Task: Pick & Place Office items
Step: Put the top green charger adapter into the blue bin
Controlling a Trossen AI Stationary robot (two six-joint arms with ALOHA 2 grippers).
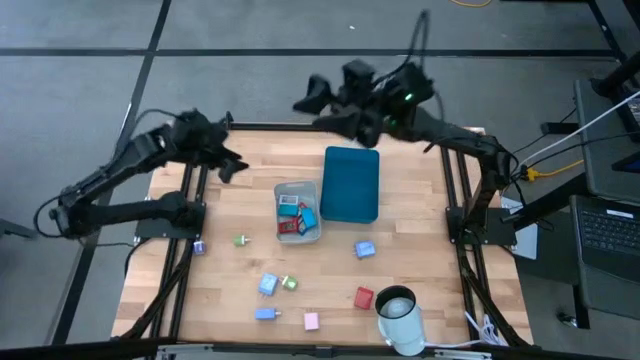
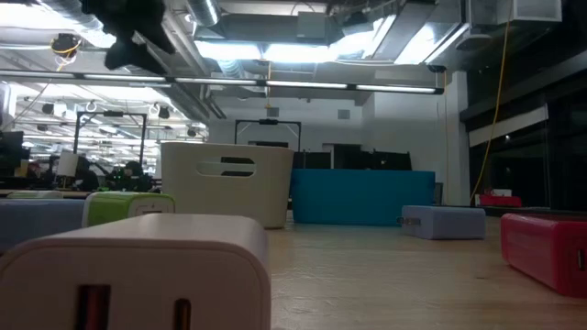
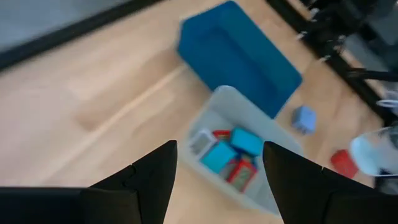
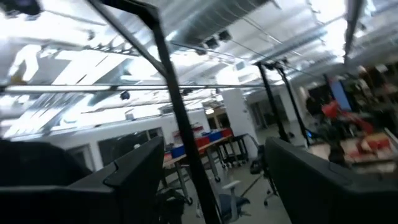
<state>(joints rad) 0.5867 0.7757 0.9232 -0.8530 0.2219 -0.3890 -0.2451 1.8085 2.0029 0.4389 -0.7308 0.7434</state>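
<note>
Several office items already lie in the grey bin [image 1: 297, 211] at the middle of the overhead frame, with the teal tray [image 1: 351, 183] touching or just beside it on the right. Loose pieces remain on the counter [image 1: 430, 200] in the lower half of that frame: green ones [image 1: 240, 240], blue ones [image 1: 268, 285] [image 1: 364, 249], a red one [image 1: 363, 297] and a pink one [image 1: 311, 321].

The left tool [image 3: 217, 163] hangs in the upper left over the counter's corner, fingers spread and empty, facing the bin. The right tool [image 1: 305, 100] sits at upper centre, raised beyond the counter's far edge, also spread and empty.

This looks like a pause between picks. Next, an arm must travel down-frame to a loose piece. The white cylinder [image 1: 399, 316] at lower right crowds the red piece, and a blue and a green piece sit close together; the rest have open room around them.
</note>
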